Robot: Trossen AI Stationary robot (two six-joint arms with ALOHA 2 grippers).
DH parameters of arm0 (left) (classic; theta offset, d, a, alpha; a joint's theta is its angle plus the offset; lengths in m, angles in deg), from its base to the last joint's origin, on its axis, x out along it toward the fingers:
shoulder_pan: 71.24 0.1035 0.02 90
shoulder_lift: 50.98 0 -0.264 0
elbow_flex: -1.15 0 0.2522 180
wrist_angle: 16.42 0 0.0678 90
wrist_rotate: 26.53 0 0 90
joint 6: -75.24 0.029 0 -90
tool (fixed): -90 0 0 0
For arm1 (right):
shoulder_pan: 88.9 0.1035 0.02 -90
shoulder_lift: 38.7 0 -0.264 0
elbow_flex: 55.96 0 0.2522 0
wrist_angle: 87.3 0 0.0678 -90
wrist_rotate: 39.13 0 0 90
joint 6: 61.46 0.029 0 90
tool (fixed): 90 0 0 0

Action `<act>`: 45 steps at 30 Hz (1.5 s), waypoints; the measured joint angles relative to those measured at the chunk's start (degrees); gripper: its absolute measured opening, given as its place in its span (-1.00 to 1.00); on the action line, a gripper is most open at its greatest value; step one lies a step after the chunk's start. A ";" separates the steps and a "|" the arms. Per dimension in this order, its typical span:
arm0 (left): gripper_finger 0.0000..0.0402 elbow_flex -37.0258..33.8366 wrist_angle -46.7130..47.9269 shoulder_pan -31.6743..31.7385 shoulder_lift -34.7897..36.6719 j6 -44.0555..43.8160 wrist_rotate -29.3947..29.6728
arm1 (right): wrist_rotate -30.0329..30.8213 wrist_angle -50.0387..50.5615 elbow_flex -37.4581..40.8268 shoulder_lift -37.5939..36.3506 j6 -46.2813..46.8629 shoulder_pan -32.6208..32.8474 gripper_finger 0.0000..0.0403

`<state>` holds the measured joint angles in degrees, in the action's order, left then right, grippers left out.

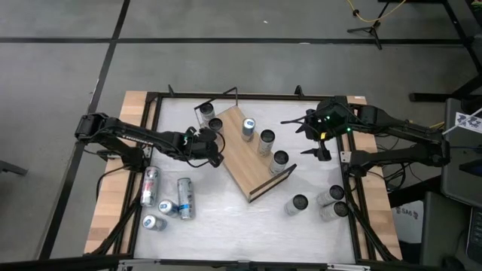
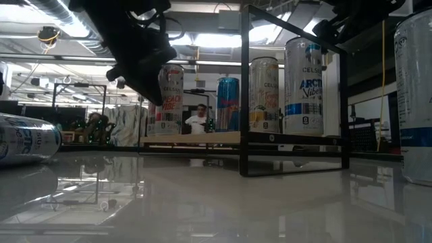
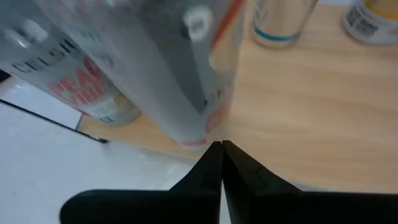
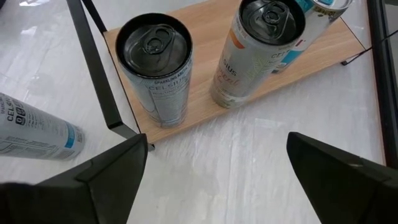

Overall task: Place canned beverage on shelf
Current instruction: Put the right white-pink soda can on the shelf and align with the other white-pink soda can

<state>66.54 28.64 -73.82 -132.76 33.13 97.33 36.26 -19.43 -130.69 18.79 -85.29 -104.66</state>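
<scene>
The shelf, a light wooden board with black wire rails, lies slantwise mid-table. Several cans stand upright on it, among them a white one with red lettering and a grey one by the board's left edge. My left gripper is shut with nothing between its fingers, its tips at that grey can's foot; in the high view it sits at the board's left edge. My right gripper hovers open above the table off the board's right side, holding nothing. My left gripper's shut fingertips slant down from the table's left, right beside the foot of the grey can that stands on the board's edge. I cannot tell whether they touch it.
Several cans lie on their sides at the table's near left. Three more stand upright at the near right. In the low view a black rail rises at the shelf's end. A person sits far behind the table.
</scene>
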 joint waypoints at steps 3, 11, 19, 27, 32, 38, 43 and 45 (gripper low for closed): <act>-1.00 0.00 -1.16 0.75 0.00 0.01 0.11 | 0.00 0.00 0.00 0.00 0.00 -0.01 0.88; -1.00 0.02 -2.26 4.06 0.00 0.20 0.14 | 0.00 0.00 0.00 0.02 0.00 0.01 0.88; -1.00 0.02 -3.77 6.69 0.00 0.24 0.10 | 0.00 0.00 0.00 0.02 0.00 -0.01 0.88; -1.00 0.02 -5.81 7.58 0.00 1.77 -0.13 | 0.00 0.00 0.00 0.02 0.00 -0.01 0.88; -1.00 0.02 -3.95 7.04 0.00 2.03 -0.58 | 0.00 0.00 0.00 0.01 0.00 -0.01 0.88; -1.00 0.02 -2.88 6.49 0.00 0.38 0.06 | 0.00 -0.01 0.00 0.01 0.00 0.01 0.88; -1.00 0.04 -5.19 6.58 0.00 0.19 1.54 | 0.00 0.00 0.00 0.01 0.00 0.01 0.88; -1.00 0.04 -6.52 6.59 0.00 0.20 1.94 | 0.00 0.00 0.00 0.02 0.00 0.00 0.88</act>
<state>66.59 22.12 -67.23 -132.76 33.33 99.27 36.26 -19.43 -130.69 18.81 -85.29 -104.66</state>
